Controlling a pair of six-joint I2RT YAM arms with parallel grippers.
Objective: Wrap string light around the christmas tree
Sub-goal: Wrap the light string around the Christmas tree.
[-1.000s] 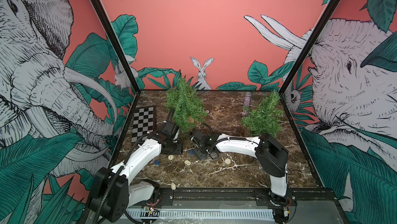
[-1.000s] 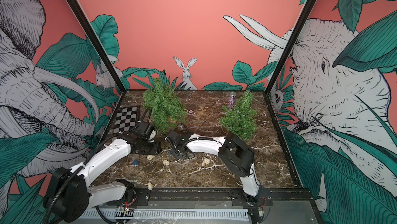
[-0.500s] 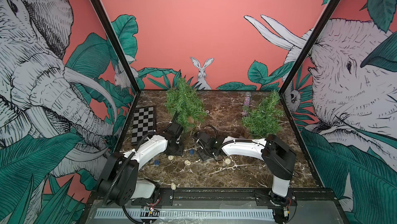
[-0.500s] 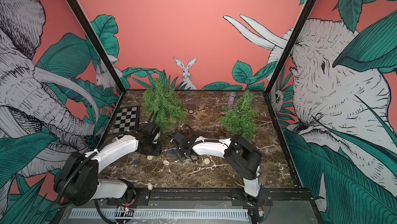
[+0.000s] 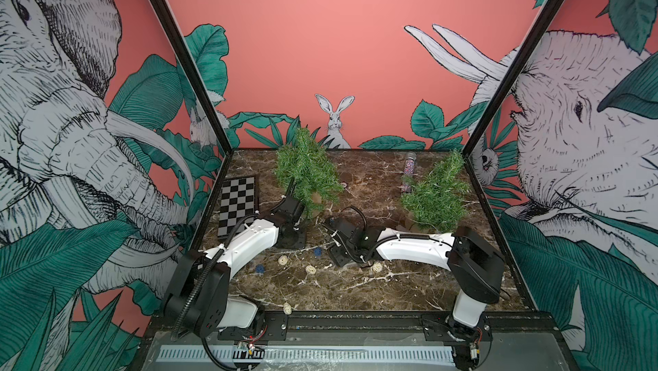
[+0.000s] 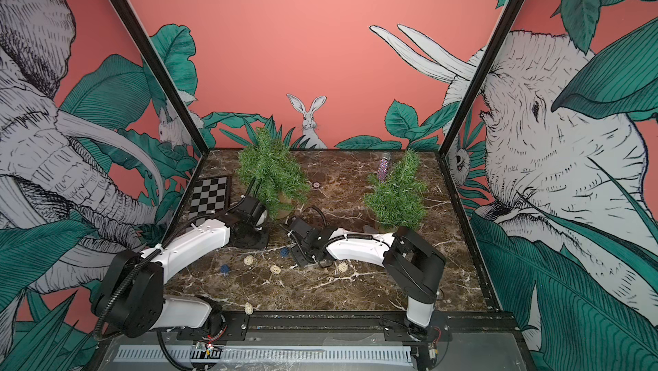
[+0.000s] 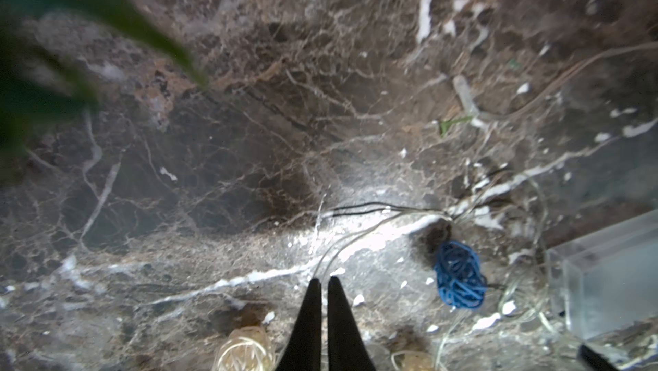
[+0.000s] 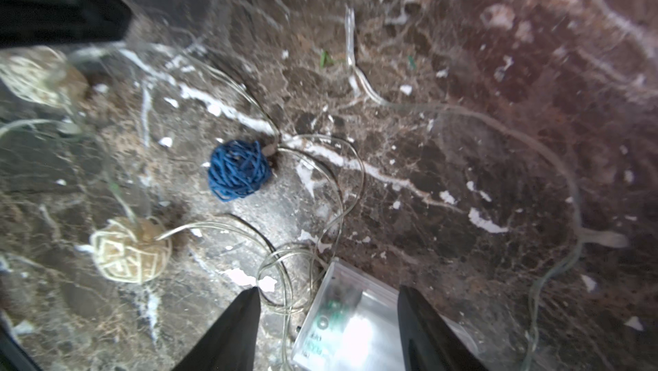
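Pinching string light wire, seemingly: left jaws closed | right jaws open astride battery box

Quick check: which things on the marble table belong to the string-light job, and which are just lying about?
Job:
- clear-wire string light with cream and blue woven balls
- its clear plastic battery box
- left green artificial tree or right green artificial tree, whichever gets wrapped

Lying about:
- black-and-white checkerboard
- glittery purple tube
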